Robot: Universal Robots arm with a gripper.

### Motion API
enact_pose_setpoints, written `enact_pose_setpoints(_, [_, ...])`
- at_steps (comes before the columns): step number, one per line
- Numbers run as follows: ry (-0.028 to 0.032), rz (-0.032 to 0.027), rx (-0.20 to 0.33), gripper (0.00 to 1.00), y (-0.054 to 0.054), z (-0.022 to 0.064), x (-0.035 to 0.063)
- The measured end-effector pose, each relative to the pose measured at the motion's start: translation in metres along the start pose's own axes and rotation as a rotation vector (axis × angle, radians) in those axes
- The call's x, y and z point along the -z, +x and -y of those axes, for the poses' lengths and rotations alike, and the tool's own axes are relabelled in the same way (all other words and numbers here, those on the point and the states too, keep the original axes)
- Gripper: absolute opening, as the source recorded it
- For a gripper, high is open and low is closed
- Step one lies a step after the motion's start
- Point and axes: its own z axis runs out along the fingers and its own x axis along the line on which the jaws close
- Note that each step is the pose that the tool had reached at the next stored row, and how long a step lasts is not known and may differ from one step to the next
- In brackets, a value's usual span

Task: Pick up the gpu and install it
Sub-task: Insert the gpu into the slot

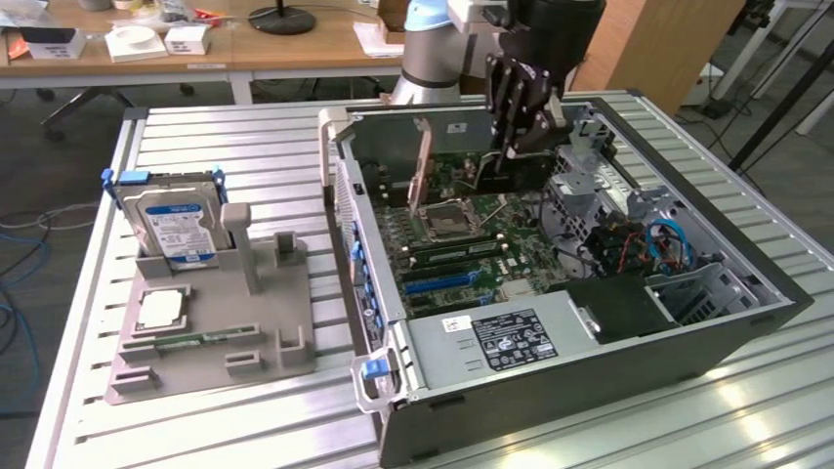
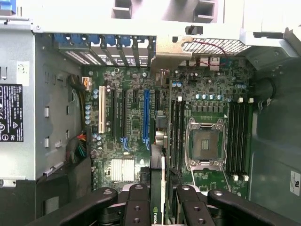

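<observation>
While the gripper (image 1: pixel 528 147) hangs inside the open computer case (image 1: pixel 729 322) at the upper middle of the exterior frame, we see its fingers closed narrow on the gpu (image 1: pixel 502 174). The gpu is a dark card just below them, over the motherboard (image 1: pixel 456 249) at the far end of the case.

Wrist view: the gripper (image 2: pixel 158 195) has its fingers (image 2: pixel 137 202) clamped on both faces of the gpu (image 2: pixel 155 214). We see the card edge-on, black with a green logo, standing upright above the motherboard (image 2: pixel 127 117). Its line runs between the long blue slot (image 2: pixel 146 115) and the black memory slots (image 2: pixel 178 132), with the CPU socket (image 2: pixel 205 143) beyond those. We cannot tell whether the card's edge touches any slot.

Lower left of the exterior frame: a grey holder (image 1: pixel 248 352) sits on the slatted metal table (image 1: pixel 234 137), well apart from the gripper. A hard drive (image 1: pixel 179 230) with a blue-white label stands upright in the holder, and a CPU chip (image 1: pixel 159 308) lies flat in front of it. The case lies on its side, centre to right.
</observation>
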Motion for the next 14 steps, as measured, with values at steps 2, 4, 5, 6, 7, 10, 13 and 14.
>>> enact_pose_setpoints(2, [0.0016, 0.0003, 0.004, 0.26, 0.0, -0.0008, -0.0006])
enact_pose_setpoints(4, [0.0022, 0.0, 0.007, 0.26, 0.0, -0.0015, -0.0011])
enact_pose_setpoints(5, [0.0023, 0.0, 0.009, 0.26, 0.0, -0.0017, -0.0013])
enact_pose_setpoints(6, [0.0024, 0.0, 0.011, 0.26, 0.0, -0.0018, -0.0016])
enact_pose_setpoints(7, [0.0028, 0.0001, 0.013, 0.26, 0.0, -0.0019, -0.0021])
enact_pose_setpoints(10, [0.0063, -0.0001, 0.022, 0.26, 0.0, -0.0023, -0.0033])
enact_pose_setpoints(13, [0.0084, -0.0001, 0.03, 0.26, 0.0001, -0.0025, -0.005])
enact_pose_setpoints(14, [0.0084, -0.0002, 0.031, 0.26, 0.0001, -0.0025, -0.0056])
